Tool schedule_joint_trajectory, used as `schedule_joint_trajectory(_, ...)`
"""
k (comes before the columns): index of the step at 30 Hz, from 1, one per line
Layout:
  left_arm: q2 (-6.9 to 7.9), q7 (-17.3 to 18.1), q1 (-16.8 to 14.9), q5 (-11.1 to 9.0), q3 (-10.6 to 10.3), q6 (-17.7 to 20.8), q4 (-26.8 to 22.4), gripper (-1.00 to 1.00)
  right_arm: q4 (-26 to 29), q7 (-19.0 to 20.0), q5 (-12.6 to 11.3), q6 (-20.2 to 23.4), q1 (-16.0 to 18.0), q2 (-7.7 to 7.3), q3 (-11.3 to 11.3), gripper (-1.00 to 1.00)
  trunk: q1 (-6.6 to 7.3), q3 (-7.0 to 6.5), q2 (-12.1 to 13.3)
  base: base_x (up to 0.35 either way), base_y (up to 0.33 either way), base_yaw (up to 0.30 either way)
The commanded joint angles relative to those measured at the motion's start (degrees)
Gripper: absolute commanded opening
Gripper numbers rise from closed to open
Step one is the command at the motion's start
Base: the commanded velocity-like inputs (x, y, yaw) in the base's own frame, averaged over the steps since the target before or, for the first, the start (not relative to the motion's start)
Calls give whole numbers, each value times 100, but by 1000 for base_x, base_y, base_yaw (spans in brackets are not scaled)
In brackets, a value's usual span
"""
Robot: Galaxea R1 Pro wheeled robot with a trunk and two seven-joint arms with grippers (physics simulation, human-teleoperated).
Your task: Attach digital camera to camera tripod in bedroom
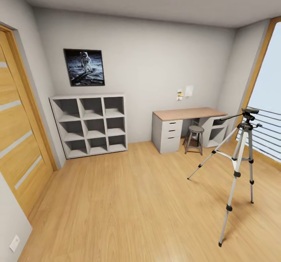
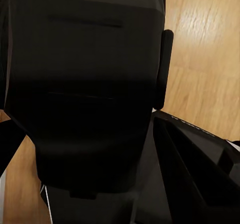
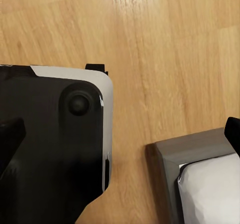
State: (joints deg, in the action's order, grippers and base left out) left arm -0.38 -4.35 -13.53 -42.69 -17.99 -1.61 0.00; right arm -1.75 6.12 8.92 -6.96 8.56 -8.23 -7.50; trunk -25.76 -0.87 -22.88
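Observation:
The camera tripod [image 1: 239, 164] stands on the wood floor at the right of the bedroom, near the window. Its three silver legs are spread, and its black pan head [image 1: 249, 111] with the long handle carries nothing. The digital camera is out of view. In the left wrist view my left gripper [image 2: 120, 149] hangs open over my own black body, with dark fingertips [image 2: 10, 144] at the picture's edges. My right gripper [image 3: 121, 136] is open too, above the floor beside my base [image 3: 55, 149].
White cube shelves [image 1: 90, 124] stand against the back wall. A wooden desk [image 1: 189, 114] with a grey round stool [image 1: 194, 138] is to their right. A wood door [image 1: 17, 145] is at the left. A grey bed frame corner [image 3: 185, 154] lies close to my base.

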Motion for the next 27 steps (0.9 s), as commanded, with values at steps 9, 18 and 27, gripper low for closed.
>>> schedule_joint_trajectory(9, 2, 62, -1, -29, -47, -22, 0, -100, -19, 12, 49, -34, 6, -3, -50, 100, -2, 2, -4, 0, 0, 0)
schedule_joint_trajectory(18, 3, 84, -1, -36, -51, -213, -3, -100, -19, 13, 52, -36, 6, -3, -50, 100, -2, 2, -4, 0, 0, 0)
schedule_joint_trajectory(27, -7, 98, 0, -23, -55, -304, 0, -100, -19, 13, 56, -42, 6, -3, -50, 100, -2, 2, -4, 112, 0, 0)
